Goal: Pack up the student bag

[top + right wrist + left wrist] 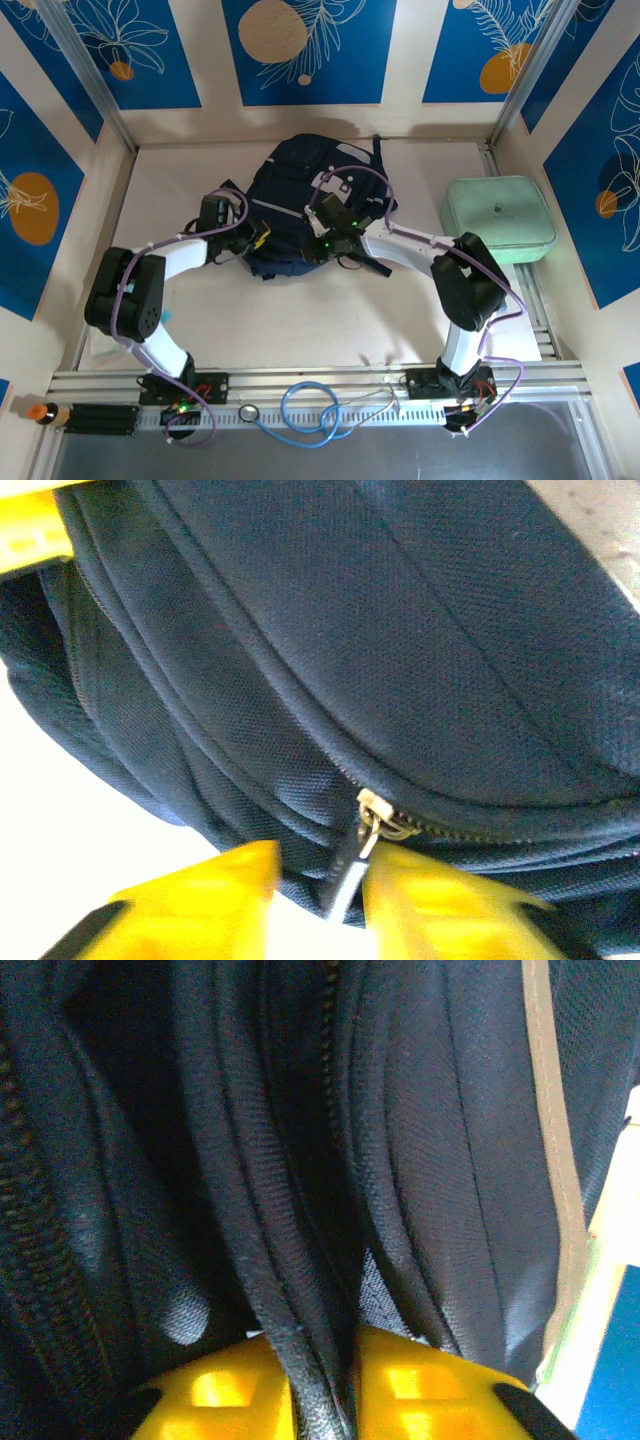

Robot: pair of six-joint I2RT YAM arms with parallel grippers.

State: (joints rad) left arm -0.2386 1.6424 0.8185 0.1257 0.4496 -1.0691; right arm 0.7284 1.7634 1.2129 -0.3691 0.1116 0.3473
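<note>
Overhead downward, 2 wrist cams, seemingly against bag (295,185)

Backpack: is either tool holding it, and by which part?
The left tool pinches a seam fold of the student bag. The right tool straddles its zipper pull; grip cannot be told.

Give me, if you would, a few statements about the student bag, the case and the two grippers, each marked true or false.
1. The mint-green case lies to the right of the student bag, apart from it. True.
2. The student bag stands upright against the back wall. False: it lies on the table.
3. The bag's zipper pull sits between the fingers of the right gripper. True.
4. The left gripper hovers above the mint-green case. False: it is at the bag's left side, with a fold of bag fabric between its fingers.
</note>
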